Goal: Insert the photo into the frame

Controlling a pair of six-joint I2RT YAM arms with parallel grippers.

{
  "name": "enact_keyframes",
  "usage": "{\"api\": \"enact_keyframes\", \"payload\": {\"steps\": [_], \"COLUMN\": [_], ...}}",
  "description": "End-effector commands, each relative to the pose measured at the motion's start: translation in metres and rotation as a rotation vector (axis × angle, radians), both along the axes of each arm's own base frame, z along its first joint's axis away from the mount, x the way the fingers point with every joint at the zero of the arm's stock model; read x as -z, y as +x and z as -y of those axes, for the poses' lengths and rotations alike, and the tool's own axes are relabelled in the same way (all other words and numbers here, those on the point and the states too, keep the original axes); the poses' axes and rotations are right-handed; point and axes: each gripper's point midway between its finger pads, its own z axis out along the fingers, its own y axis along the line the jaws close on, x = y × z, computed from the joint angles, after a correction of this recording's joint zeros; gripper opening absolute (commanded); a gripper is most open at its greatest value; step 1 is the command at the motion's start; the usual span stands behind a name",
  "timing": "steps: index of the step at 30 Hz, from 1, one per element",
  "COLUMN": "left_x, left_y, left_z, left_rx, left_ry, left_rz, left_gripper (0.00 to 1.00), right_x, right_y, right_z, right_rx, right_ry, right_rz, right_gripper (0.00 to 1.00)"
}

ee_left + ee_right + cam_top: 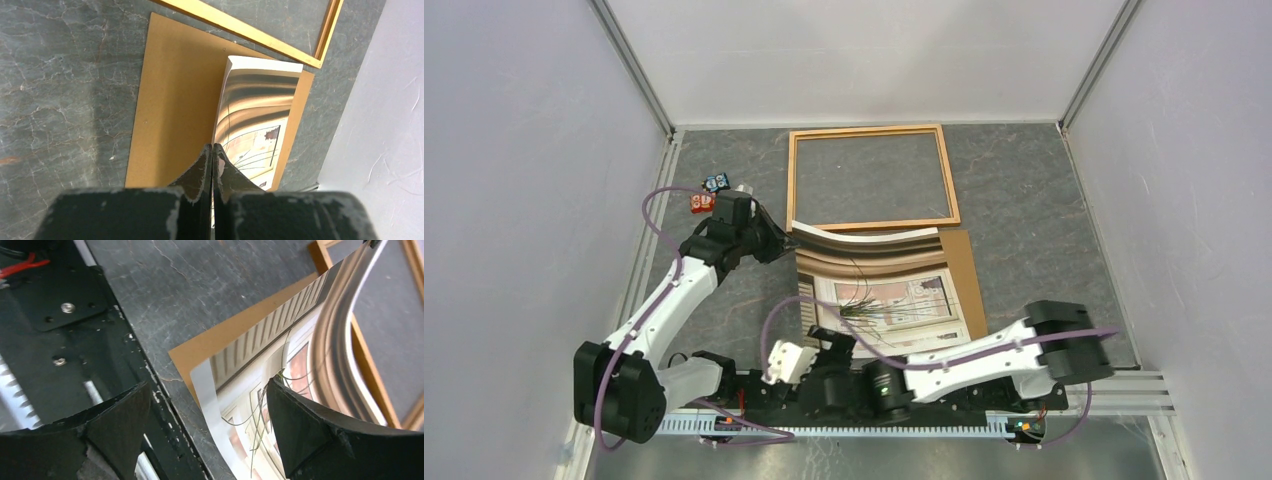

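Note:
The photo point(889, 298) lies picture side up on the brown fibreboard back point(969, 280), and its far edge curls up off the board. My left gripper point(780, 240) is shut on the photo's far left corner. In the left wrist view the pinched fingertips point(213, 150) meet on the photo point(257, 110), seen nearly edge-on above the board point(175, 100). The empty wooden frame point(864, 131) lies flat just beyond. My right gripper point(814, 342) stands open at the photo's near left corner. In the right wrist view the white border of the photo point(260, 370) runs between its spread fingers point(305, 425).
Small red and blue objects point(707, 197) sit just behind the left gripper. White enclosure walls close in on the left, right and back. A metal rail point(854, 426) with the arm bases runs along the near edge. The frame's rail point(375, 385) passes behind the curled photo.

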Motion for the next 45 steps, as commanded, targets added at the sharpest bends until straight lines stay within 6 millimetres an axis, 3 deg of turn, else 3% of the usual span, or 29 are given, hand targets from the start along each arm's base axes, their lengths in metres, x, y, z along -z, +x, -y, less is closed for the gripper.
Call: {"api": "enact_keyframes", "payload": {"steps": [1,5,10,15,16,17,19,21,22,25,27,31,33,34,36,38,41,45], "left_x": [-0.022,-0.025,-0.028,-0.048,-0.059,-0.072,-0.106,-0.148,-0.168,-0.23,-0.271,-0.334,-0.351,-0.354,-0.352,-0.34,-0.316,-0.28], "left_y": [0.001,0.0,-0.002,-0.004,-0.004,-0.004,-0.006,-0.009,-0.013,-0.032,-0.054,-0.102,-0.117,-0.121,-0.121,-0.112,-0.092,-0.064], "left_z": [-0.001,0.0,-0.003,-0.001,-0.002,-0.006,-0.019,-0.043,-0.056,-0.099,-0.125,-0.161,-0.169,-0.169,-0.167,-0.16,-0.144,-0.122], "left_rx": [-0.04,-0.038,-0.051,-0.022,-0.007,0.0,0.004,-0.058,-0.094,-0.23,-0.329,-0.472,-0.501,-0.502,-0.484,-0.442,-0.364,-0.258], "left_ry": [-0.021,-0.031,-0.029,-0.033,-0.019,0.002,0.08,0.174,0.214,0.345,0.39,0.419,0.415,0.413,0.419,0.433,0.436,0.434], "left_rz": [0.024,0.025,0.028,0.067,0.102,0.141,0.251,0.383,0.449,0.618,0.731,0.931,0.993,1.009,1.013,0.989,0.938,0.863], "left_gripper": [0.02,0.02,0.02,0.02,0.03,0.15,0.63,0.91,0.99,1.0,1.0,1.0,1.0,1.0,1.0,1.0,1.0,1.0], "right_x": [-0.013,-0.012,-0.019,-0.032,-0.04,-0.051,-0.074,-0.094,-0.102,-0.125,-0.151,-0.24,-0.279,-0.294,-0.309,-0.311,-0.295,-0.244], "right_y": [0.022,0.03,0.034,0.037,0.038,0.039,0.04,0.042,0.044,0.056,0.065,0.084,0.104,0.124,0.166,0.213,0.283,0.348], "right_z": [0.007,0.011,0.013,0.021,0.026,0.03,0.036,0.037,0.037,0.02,0.001,-0.035,-0.042,-0.039,-0.027,-0.003,0.049,0.122], "right_rx": [0.226,0.332,0.386,0.415,0.433,0.446,0.442,0.409,0.38,0.278,0.188,0.008,-0.041,-0.016,0.033,0.101,0.227,0.389], "right_ry": [-0.08,-0.105,-0.094,-0.063,-0.055,-0.043,-0.014,0.028,0.043,0.206,0.347,0.635,0.757,0.802,0.885,0.978,1.081,1.157], "right_rz": [0.231,0.324,0.364,0.36,0.358,0.355,0.347,0.327,0.319,0.195,0.095,-0.002,-0.033,-0.024,-0.017,-0.03,-0.036,-0.063], "right_gripper": [0.91,0.83,0.6,0.06,0.0,0.0,0.0,0.0,0.0,0.0,0.0,0.0,0.0,0.0,0.0,0.0,0.0,0.0]}}
